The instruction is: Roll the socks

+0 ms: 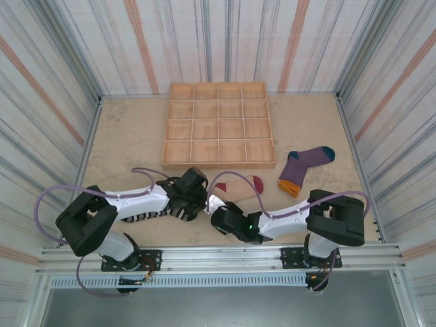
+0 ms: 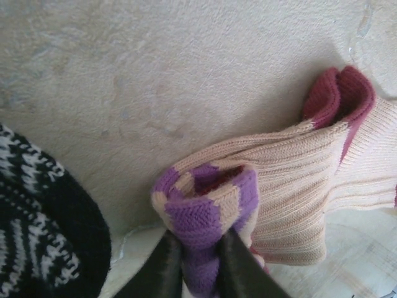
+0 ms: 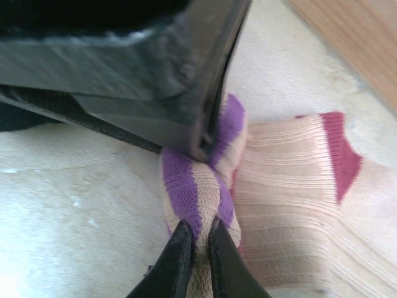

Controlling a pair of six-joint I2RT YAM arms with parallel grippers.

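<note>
We see the tan sock point(image 1: 235, 185) mid-counter in the top view, just below the gridded wooden tray point(image 1: 219, 122), between the two arms. It has a ribbed knit and a pale tan body, with a dark red toe at its right end. A second dark red patch shows in the wrist views. The cuff point(image 2: 205, 198) is banded purple and cream with red inside the opening, and it is bunched into a small fold at the sock's left end.

The left fingers point(image 2: 162, 267) come up from the bottom edge of the left wrist view and are clamped on the cuff, with fabric pinched between them. The right fingers point(image 3: 177, 261) come up from the bottom of the right wrist view, nearly together, and are clamped on the same cuff from the other side. One left finger crosses the top of the right wrist view, its tip pressed on the cuff.

The black-and-white sock point(image 1: 153, 215) lies lower left of centre in the top view, partly under the left arm. In the left wrist view it sits in the lower left corner, near the tan sock but not touching it.

The purple sock point(image 1: 305, 167) lies loose on the counter point(image 1: 136, 136), right of centre and well apart from the other two. Its body is purple striped, with an orange end toward the bottom and a teal end at the upper right.
</note>
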